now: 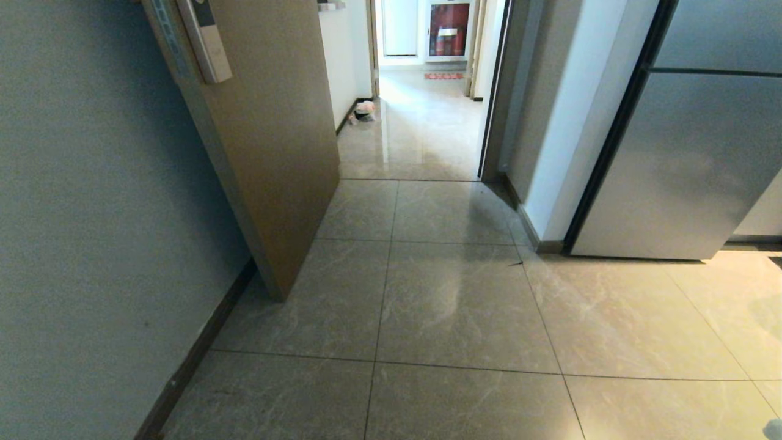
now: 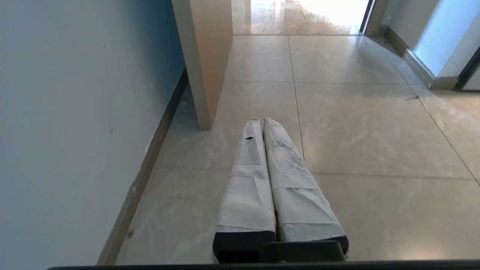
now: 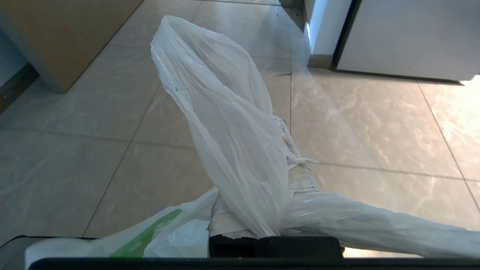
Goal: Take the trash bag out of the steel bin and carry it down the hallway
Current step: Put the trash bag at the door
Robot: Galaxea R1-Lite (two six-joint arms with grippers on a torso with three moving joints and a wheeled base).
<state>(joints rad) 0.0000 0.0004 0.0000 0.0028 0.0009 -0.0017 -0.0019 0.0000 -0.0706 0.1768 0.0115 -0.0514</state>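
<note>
I see the bag (image 3: 232,123) only through the right wrist camera: thin, whitish, see-through film, creased and crumpled, drawn into a long twisted loop that runs out along the right gripper (image 3: 290,140), away from the wrist. A second strand trails off sideways, and a patch with green print sags by the wrist. The right gripper's paper-wrapped fingers (image 3: 296,165) are clamped together on the film — mostly buried under it. The left gripper (image 2: 262,120) holds nothing; its wrapped fingers lie pressed together, pointing over the floor (image 1: 464,305). That floor is glossy, marble-look beige tile. Ahead, a tan door (image 1: 275,140) stands ajar beside the hallway (image 1: 421,128); a steel-grey fridge (image 1: 690,159) stands on the right.
</note>
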